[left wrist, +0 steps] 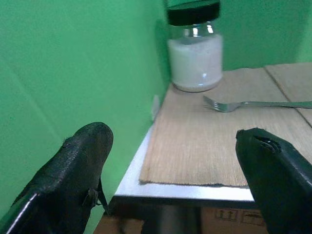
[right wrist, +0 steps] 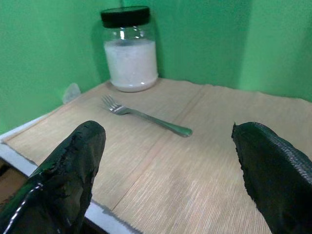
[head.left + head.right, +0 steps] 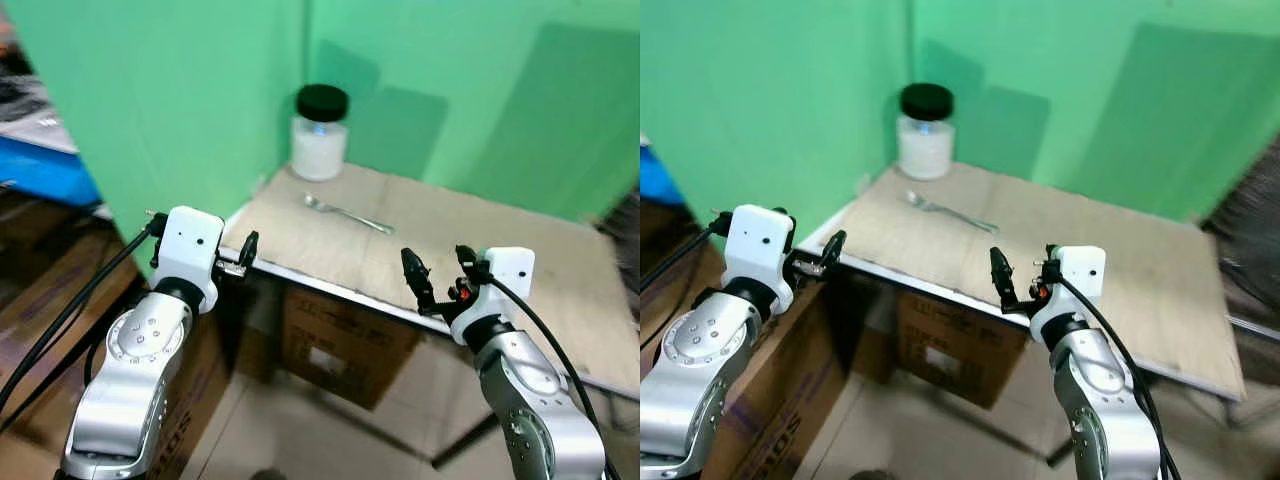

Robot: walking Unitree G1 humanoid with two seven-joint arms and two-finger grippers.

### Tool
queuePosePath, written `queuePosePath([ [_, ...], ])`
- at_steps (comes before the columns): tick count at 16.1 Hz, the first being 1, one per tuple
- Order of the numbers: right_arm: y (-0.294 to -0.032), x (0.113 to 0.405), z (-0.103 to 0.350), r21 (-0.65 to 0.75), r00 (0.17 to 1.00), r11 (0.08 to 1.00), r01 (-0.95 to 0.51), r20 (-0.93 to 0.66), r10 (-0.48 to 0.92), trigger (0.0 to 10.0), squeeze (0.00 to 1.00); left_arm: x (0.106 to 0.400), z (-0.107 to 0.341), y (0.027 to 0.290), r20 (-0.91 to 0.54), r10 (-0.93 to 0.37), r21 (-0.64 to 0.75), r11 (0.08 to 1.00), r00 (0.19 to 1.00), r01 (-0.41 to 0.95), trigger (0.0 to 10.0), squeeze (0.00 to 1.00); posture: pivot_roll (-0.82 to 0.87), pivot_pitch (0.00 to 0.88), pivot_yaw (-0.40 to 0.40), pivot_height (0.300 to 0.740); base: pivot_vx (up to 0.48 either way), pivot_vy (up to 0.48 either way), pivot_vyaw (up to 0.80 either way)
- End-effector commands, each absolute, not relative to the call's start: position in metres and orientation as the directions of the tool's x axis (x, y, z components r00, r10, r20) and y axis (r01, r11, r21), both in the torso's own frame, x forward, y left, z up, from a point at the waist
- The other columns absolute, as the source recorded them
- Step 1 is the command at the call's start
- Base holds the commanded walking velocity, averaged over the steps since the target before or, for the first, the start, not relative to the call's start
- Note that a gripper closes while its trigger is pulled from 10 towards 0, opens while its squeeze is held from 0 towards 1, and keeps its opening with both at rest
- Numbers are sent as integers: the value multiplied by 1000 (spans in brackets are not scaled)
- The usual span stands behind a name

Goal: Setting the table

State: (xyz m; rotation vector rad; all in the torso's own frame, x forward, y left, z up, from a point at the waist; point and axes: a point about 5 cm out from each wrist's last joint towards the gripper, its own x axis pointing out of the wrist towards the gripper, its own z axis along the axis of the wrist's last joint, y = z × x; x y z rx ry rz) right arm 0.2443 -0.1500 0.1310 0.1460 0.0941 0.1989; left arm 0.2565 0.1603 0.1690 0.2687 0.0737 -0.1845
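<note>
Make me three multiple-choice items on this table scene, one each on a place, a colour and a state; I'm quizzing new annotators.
1. Where does the jar stand?
A. In the table's far corner by the green walls
B. On the cardboard box
C. At the near edge

2. What colour is the jar's lid?
A. White
B. Black
C. Red

3. How is the right gripper?
A. Shut on the fork
B. Shut, empty
C. Open, empty

Key: 1 A, it sits where the walls meet; 2 B, the cap is black; 3 C, its fingers stand wide apart, fork lying beyond.
</note>
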Motion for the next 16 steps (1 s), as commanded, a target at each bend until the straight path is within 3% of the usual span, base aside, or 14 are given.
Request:
queuePosePath([
  [1, -159, 244, 133, 139, 983, 978, -159, -73, 170, 10000, 1000, 256, 169, 154, -93, -192, 252, 945, 977, 210, 10000, 0, 62, 0, -45, 740, 0, -480, 800],
  [3, -161, 244, 133, 138, 986, 981, -137, -76, 148, 10000, 1000, 257, 169, 153, -95, -199, 253, 943, 975, 217, 10000, 0, 60, 0, -44, 740, 0, -163, 800],
  [11, -164, 245, 130, 166, 988, 980, -106, -91, 123, 10000, 1000, 256, 165, 151, -104, -231, 217, 944, 967, 248, 10000, 0, 58, 0, -40, 740, 0, 0, 0],
  [14, -162, 246, 129, 159, 987, 981, -112, -99, 129, 10000, 1000, 255, 165, 152, -108, -238, 206, 944, 965, 256, 10000, 0, 62, 0, -43, 740, 284, 0, -744],
  [16, -162, 247, 130, 155, 987, 981, -116, -92, 132, 10000, 1000, 254, 164, 152, -109, -241, 204, 944, 964, 259, 10000, 0, 62, 0, -44, 740, 321, 0, 0],
])
